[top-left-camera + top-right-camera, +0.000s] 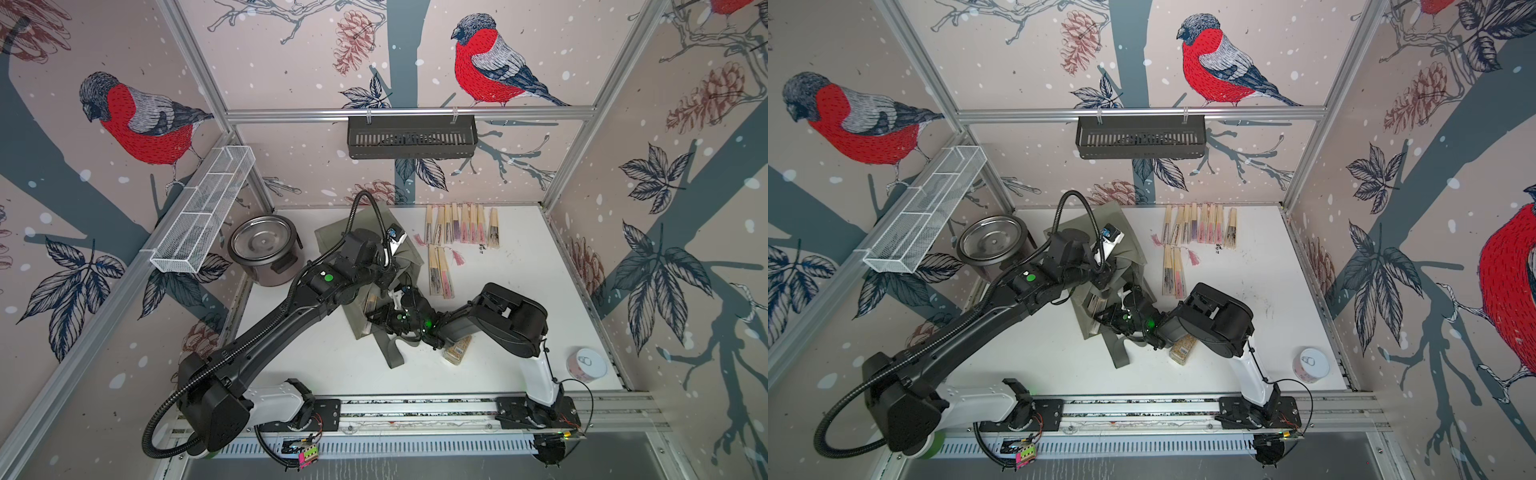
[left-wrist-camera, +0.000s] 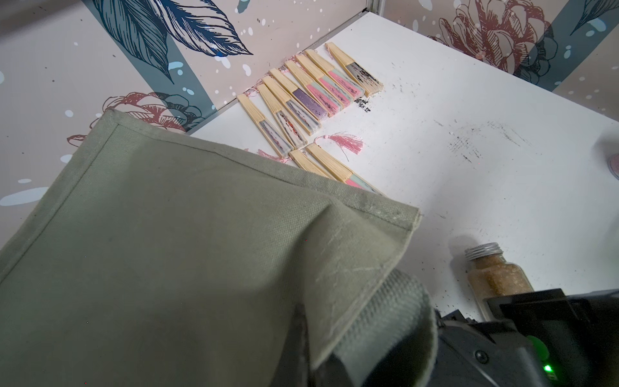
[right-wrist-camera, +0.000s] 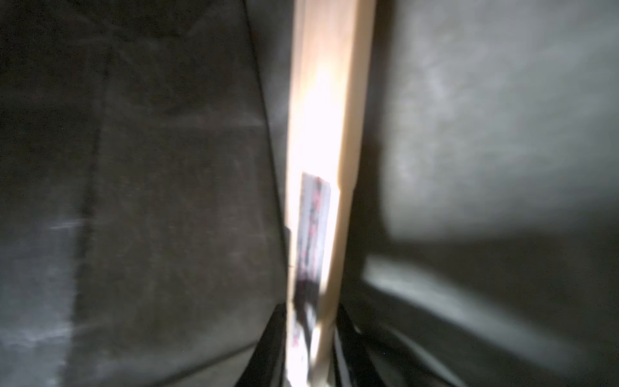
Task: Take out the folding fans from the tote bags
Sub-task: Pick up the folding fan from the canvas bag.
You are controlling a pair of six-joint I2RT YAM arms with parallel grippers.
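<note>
Right wrist view: right tool (image 3: 310,335), narrow, is part open around a folding fan (image 3: 321,100) inside the tote bag (image 3: 134,167).

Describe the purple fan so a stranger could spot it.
On the white table, a row of closed fans lies along the back wall. Near the row's middle is the purple fan: its leaf is plain purple, its neighbours' pink or grey.

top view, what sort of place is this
Probably a robot test booth, not a home: aluminium frame holding bird-print wall panels, and robot arms bolted to a rail at a white table.
</note>
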